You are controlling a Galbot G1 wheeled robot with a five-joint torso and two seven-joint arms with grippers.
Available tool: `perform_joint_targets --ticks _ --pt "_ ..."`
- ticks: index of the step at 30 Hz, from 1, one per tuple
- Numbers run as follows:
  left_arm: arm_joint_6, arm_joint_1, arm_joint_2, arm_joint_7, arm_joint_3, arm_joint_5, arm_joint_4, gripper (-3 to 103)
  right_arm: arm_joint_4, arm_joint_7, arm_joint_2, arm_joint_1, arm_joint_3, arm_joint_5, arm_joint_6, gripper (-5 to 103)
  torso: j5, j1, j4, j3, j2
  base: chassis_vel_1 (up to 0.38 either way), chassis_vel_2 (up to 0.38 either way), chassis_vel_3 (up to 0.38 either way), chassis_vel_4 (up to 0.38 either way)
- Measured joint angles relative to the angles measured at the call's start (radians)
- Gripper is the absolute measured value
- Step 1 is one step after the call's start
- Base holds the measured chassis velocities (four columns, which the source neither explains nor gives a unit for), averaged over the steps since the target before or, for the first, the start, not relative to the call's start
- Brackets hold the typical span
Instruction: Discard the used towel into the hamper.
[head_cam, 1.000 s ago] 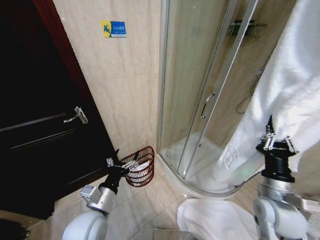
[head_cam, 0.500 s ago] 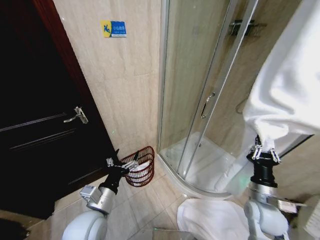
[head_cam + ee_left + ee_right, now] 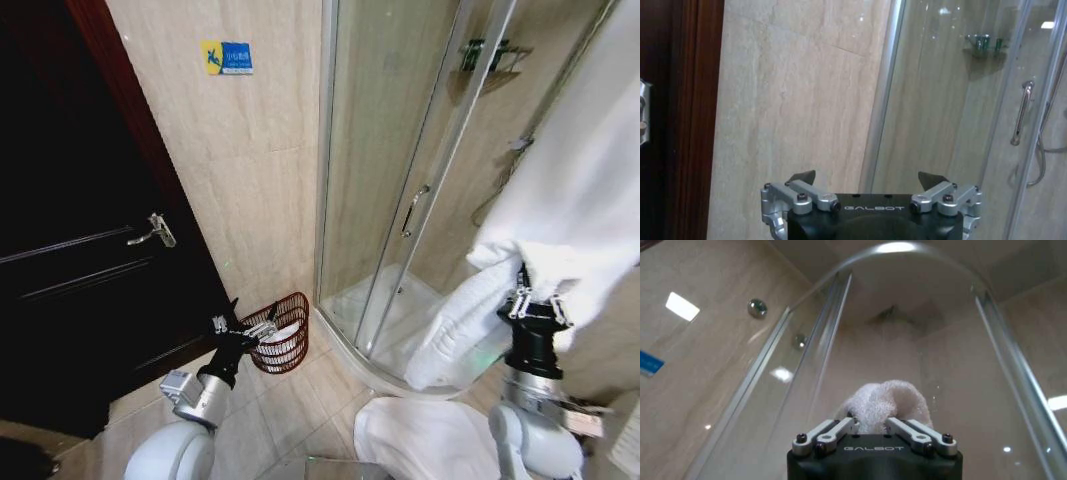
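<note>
The right pincer (image 3: 536, 300) points upward beside the glass shower enclosure (image 3: 400, 180), clamped on a white towel (image 3: 580, 210) that drapes over and down around it. The left pincer (image 3: 243, 327), spread wide and holding nothing, sits low in front of the reddish-brown wire hamper (image 3: 283, 335), which stands on the tiled floor (image 3: 300, 410) between the dark door (image 3: 70, 240) and the shower.

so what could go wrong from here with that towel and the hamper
1. The white towel is large and hangs well below the right gripper, which pinches only a small fold; it could slip or drag.
2. The hamper is small and already holds something white, so the towel may spill over its rim.
3. The left gripper, open, sits right beside the hamper and might block the drop.
</note>
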Motion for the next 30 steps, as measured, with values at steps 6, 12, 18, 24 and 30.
perform_joint_targets --ticks 6,12,18,24,30 --pt "0.000 0.000 0.000 0.000 0.000 0.000 0.000 100 0.124 0.044 -0.022 0.002 0.038 -0.018 -0.060 8 -0.0003 0.000 0.0000 0.000 0.000 0.000 0.000 0.000 0.000" --pt "0.000 0.000 0.000 0.000 0.000 0.000 0.000 100 0.177 0.056 -0.026 -0.007 0.044 -0.009 -0.087 8 0.0001 0.000 -0.0001 0.000 0.000 0.000 0.000 0.000 0.000" --pt "0.000 0.000 0.000 0.000 0.000 0.000 0.000 100 0.184 0.056 -0.028 -0.016 0.042 0.015 -0.107 8 -0.0004 0.000 0.0000 0.000 0.000 0.000 0.000 0.000 0.000" --pt "0.000 0.000 0.000 0.000 0.000 0.000 0.000 100 0.184 0.054 -0.026 -0.021 0.037 0.044 -0.114 8 -0.0005 0.000 0.0000 0.000 0.000 0.000 0.000 0.000 0.000" --pt "0.000 0.000 0.000 0.000 0.000 0.000 0.000 100 0.183 0.055 -0.038 -0.010 0.037 0.077 -0.123 8 -0.0005 0.000 0.0000 0.000 0.000 0.000 0.000 0.000 0.000"
